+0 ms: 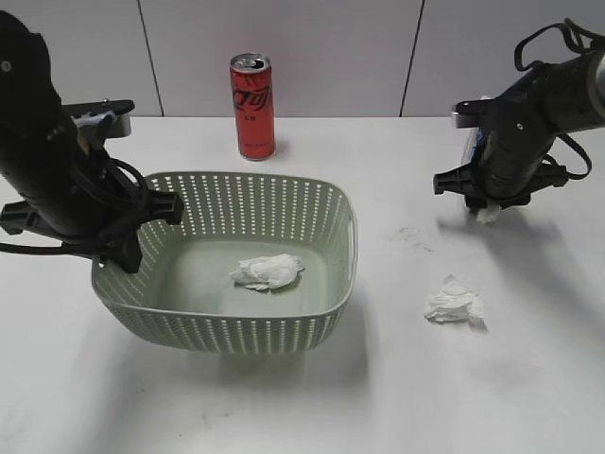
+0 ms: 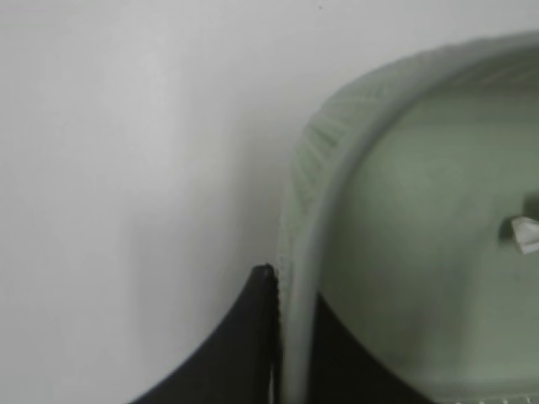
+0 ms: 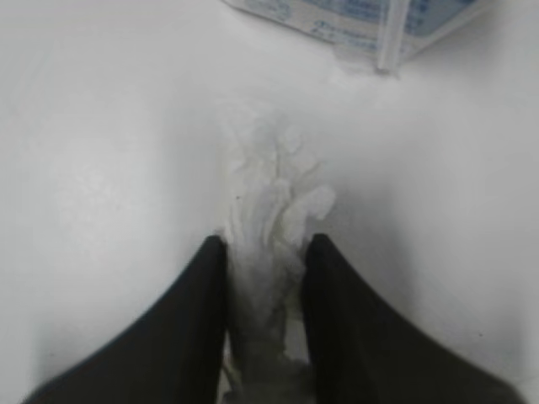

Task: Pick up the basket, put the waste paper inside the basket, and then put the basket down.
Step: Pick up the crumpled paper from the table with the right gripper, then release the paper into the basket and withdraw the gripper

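The pale green basket [image 1: 336, 227] is held tilted at centre left, its left side raised. My left gripper [image 1: 128, 248] is shut on the basket's left rim [image 2: 296, 278], one finger outside and one inside. One wad of waste paper [image 1: 267, 270] lies inside the basket and shows at the edge of the left wrist view [image 2: 525, 234]. A second wad [image 1: 455, 304] lies on the table right of the basket. My right gripper [image 1: 485, 208] at the far right is closing on a third wad [image 3: 269, 219], which pokes out below it [image 1: 489, 215].
A red drink can [image 1: 252, 106] stands upright at the back of the table behind the basket. A blue-and-white drink carton [image 3: 370, 21] stands just beyond the right gripper, mostly hidden behind the arm in the exterior view. The table surface [image 1: 302, 397] is white.
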You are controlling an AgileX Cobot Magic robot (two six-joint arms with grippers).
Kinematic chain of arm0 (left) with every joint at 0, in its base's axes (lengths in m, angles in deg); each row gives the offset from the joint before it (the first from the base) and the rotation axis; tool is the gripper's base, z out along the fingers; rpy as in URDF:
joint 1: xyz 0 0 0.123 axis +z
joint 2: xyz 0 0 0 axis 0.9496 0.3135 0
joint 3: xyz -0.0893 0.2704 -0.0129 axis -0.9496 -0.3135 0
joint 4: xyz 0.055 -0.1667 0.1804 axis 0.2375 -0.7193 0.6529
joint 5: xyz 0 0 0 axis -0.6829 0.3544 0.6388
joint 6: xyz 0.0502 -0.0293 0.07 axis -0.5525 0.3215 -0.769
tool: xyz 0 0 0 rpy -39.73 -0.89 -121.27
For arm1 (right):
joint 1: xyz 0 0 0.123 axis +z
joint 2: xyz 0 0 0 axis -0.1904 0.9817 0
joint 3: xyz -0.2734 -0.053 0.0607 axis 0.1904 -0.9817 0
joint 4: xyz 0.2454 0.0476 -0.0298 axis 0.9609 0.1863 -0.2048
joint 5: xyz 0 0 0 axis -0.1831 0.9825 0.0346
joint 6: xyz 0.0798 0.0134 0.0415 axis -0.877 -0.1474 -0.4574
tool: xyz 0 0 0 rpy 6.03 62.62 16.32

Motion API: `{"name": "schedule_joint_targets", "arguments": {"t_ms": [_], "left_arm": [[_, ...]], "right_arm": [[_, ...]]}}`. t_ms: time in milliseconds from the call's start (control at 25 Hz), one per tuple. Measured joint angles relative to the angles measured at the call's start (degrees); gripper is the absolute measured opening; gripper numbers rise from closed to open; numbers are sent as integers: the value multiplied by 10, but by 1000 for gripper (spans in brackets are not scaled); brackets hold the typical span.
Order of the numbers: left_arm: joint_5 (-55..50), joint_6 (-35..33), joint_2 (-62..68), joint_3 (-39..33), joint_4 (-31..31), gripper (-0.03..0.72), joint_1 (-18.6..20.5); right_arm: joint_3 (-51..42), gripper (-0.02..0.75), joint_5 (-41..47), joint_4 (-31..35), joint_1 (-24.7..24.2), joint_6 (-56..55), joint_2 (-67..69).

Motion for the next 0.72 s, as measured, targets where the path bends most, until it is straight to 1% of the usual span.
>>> {"name": "schedule_joint_targets", "arguments": {"t_ms": [40,80,120,200,280,320,440,560,640,680,720], "left_arm": [[0,0,0,0,1,1,0],[0,0,0,0,1,1,0],[0,0,0,0,3,1,0],[0,0,0,0,4,1,0],[0,0,0,0,4,1,0],[0,0,0,0,4,1,0],[0,0,0,0,4,1,0],[-1,0,0,0,4,1,0],[-1,0,0,0,4,1,0],[-1,0,0,0,4,1,0],[-1,0,0,0,4,1,0]], "right_arm": [[0,129,3,-1,0,0,0],[0,78,11,-1,0,1,0],[1,47,22,0,0,4,0],[1,41,37,11,0,25,-5],[-2,38,55,62,0,77,-16],[-4,36,66,99,0,122,-26],[-8,35,109,290,6,303,-78],[-8,34,147,500,27,515,-155],[-8,34,160,598,58,638,-212],[-8,34,162,630,78,673,-238],[-8,34,162,646,96,701,-257]]}}
